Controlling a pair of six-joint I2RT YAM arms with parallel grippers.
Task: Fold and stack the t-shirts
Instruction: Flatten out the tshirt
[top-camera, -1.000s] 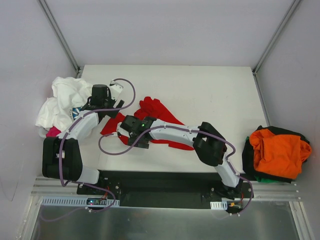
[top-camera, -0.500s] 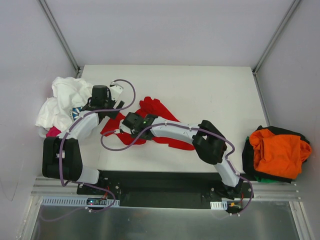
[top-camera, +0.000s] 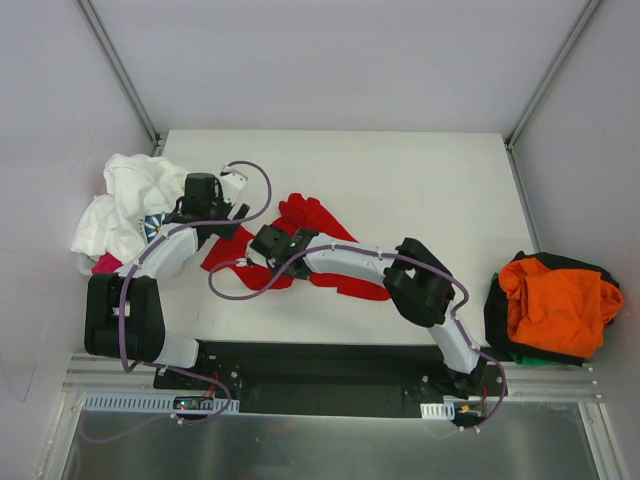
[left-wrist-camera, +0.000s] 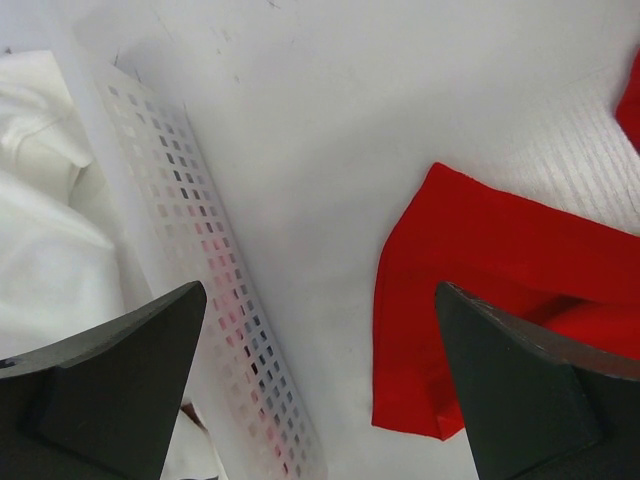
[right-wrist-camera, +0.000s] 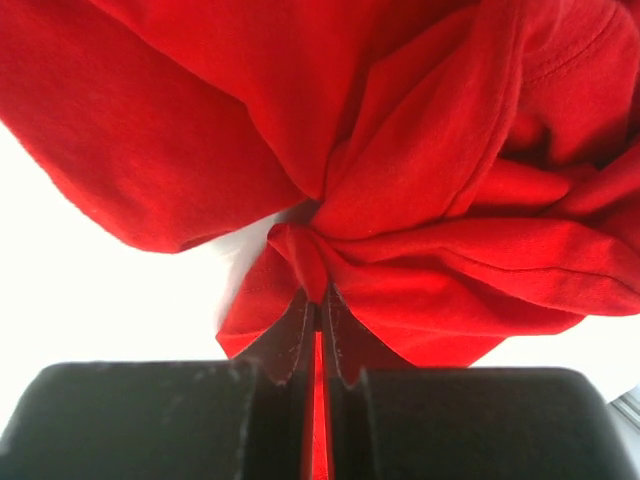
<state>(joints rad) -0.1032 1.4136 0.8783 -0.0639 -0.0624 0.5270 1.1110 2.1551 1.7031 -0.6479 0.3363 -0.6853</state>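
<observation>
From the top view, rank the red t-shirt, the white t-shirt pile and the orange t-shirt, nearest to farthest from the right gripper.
1. Red cloth t-shirt, pinched in the right gripper, mid-table.
2. White cloth t-shirt pile, left edge.
3. Orange cloth t-shirt, far right.

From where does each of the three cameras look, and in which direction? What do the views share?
Top external: above and behind the bases, facing down on the table; left arm and right arm show whole.
Left wrist: on the left arm, facing down past its open left gripper onto the table and a red t-shirt edge.
Right wrist: on the right arm, facing along the right gripper, shut on the bunched red t-shirt.
Shared: the red t-shirt appears in all three views.
</observation>
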